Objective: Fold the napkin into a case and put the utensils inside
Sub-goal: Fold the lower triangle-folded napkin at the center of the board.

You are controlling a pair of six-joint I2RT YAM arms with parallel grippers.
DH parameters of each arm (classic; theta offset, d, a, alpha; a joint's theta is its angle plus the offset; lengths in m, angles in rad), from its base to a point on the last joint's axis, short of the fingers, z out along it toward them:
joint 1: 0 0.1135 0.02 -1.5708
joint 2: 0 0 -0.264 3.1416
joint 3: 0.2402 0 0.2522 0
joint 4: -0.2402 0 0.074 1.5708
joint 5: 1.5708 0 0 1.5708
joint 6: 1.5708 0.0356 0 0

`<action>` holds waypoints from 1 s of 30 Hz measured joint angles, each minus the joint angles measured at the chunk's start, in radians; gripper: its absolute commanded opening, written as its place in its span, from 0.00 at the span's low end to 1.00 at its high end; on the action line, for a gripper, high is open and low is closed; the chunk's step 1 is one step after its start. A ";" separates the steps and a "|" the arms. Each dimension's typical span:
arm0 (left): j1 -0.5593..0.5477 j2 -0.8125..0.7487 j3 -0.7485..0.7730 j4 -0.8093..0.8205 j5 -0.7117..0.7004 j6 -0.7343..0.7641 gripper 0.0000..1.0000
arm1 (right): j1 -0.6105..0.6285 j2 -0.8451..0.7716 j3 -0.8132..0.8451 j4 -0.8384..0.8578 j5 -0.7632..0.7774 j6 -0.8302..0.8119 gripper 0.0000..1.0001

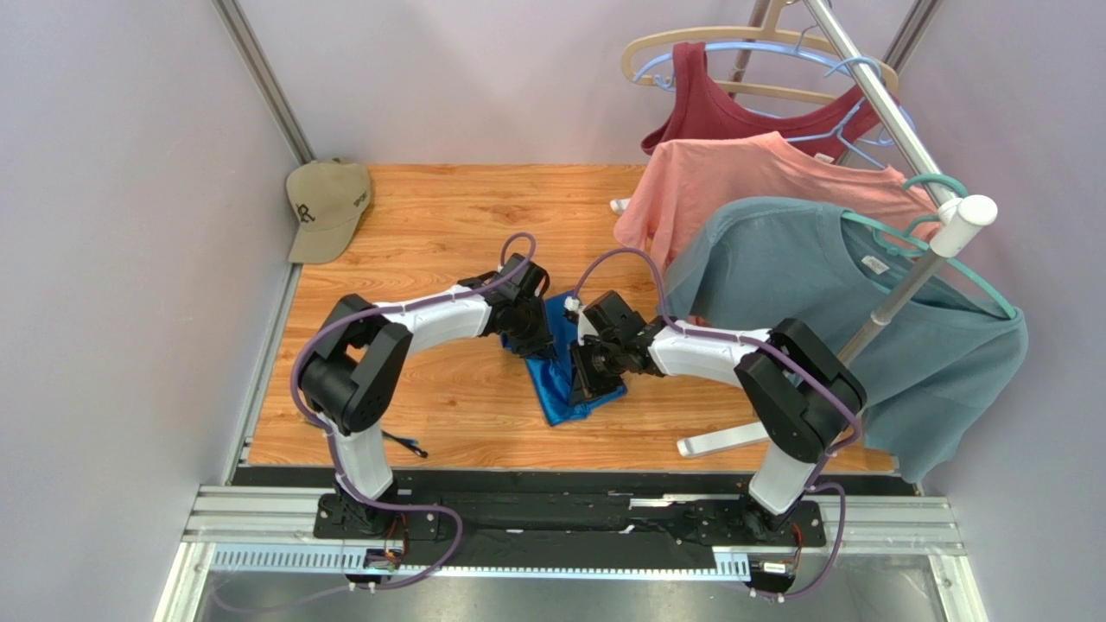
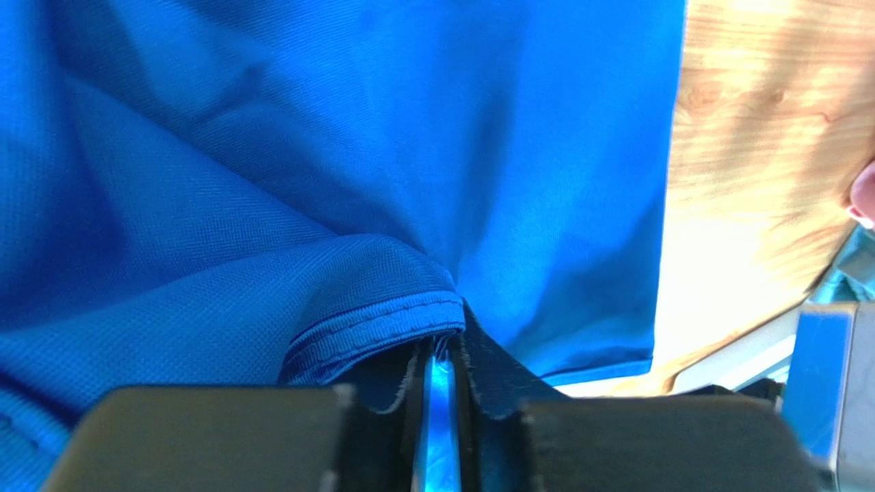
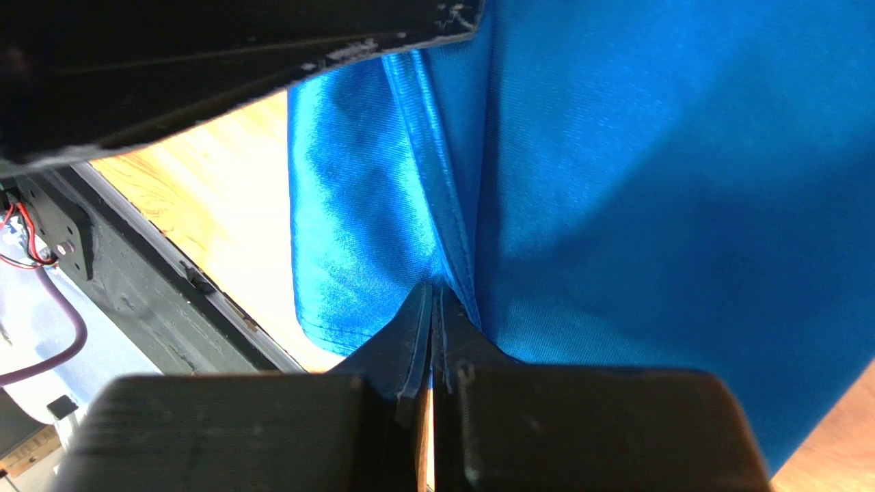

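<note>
Here, the napkin (image 1: 567, 389) lies crumpled at the centre of the tabletop (image 1: 429, 220), between the two arms and slightly nearer the right one. It is bunched into an uneven, roughly folded shape rather than a flat square.

Left pincer (image 2: 440, 354): set at the upper left part of the cloth. In the left wrist view a stitched hem curls just ahead of the fingertips, and a thin strip of blue shows in the narrow slot between them. Whether the jaws grip that strip cannot be told.

Right pincer (image 3: 435, 308): clamped on the napkin. In the right wrist view a hemmed fold runs straight into the closed jaws, and the cloth spreads away from them on both sides.

One utensil (image 1: 405, 445), a thin dark stick, lies near the front edge of the tabletop, beside the left arm's base and well apart from the napkin. A tan cap (image 1: 327, 207) rests at the far left corner.
</note>
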 measured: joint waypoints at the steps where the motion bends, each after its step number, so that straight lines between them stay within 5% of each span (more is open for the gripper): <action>1: 0.000 0.004 0.003 0.000 0.003 -0.003 0.26 | 0.000 -0.002 -0.003 0.004 0.000 0.002 0.00; 3: 0.000 0.008 0.006 0.000 0.002 -0.002 0.30 | 0.000 -0.005 -0.010 0.014 0.000 0.008 0.00; 7: 0.000 -0.003 0.004 0.004 -0.023 -0.003 0.55 | 0.000 -0.010 -0.021 0.029 -0.001 0.015 0.00; 11: 0.000 -0.080 -0.021 0.005 -0.056 0.002 0.57 | -0.001 -0.012 -0.029 0.044 -0.007 0.019 0.00; 15: 0.000 -0.234 -0.051 -0.010 -0.101 0.016 0.48 | -0.002 -0.012 -0.035 0.059 -0.015 0.026 0.00; 18: 0.000 -0.338 -0.064 -0.013 -0.117 0.023 0.14 | -0.002 -0.011 -0.036 0.062 -0.017 0.028 0.00; 20: 0.000 -0.373 -0.077 -0.004 -0.118 0.025 0.00 | -0.002 -0.011 -0.037 0.065 -0.018 0.031 0.00; 30: -0.001 -0.116 -0.100 0.017 -0.041 0.023 0.00 | -0.002 -0.012 -0.041 0.074 -0.021 0.034 0.00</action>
